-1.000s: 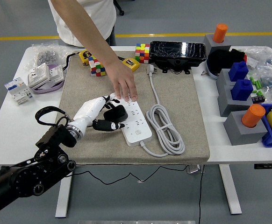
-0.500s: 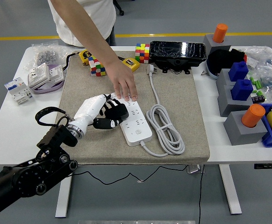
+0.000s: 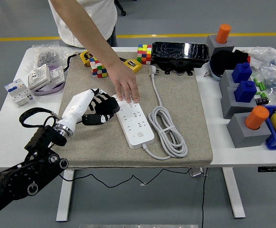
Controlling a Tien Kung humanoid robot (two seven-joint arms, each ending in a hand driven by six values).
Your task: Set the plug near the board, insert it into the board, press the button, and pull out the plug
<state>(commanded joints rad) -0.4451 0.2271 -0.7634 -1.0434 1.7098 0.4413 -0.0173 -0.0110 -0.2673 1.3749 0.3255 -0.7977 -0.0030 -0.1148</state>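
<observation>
— Head view: where is the plug (image 3: 103,108) sitting?
— Off the board (image 3: 134,123), just beside its left edge, with the left hand (image 3: 91,109) curling its fingers around it.
— And the board?
— Lying on the mat (image 3: 185,95), with a person's hand (image 3: 126,85) pressing its far end.

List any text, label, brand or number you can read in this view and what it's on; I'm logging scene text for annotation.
No text is legible.
Power strip: only socket holes and a round button show; no readable print.
Yellow items by the Rubik's cubes: dark markings, too small to read.
White electrical parts at the table's left: markings blurred.
Bagged items at far right: print too small to read.
</observation>
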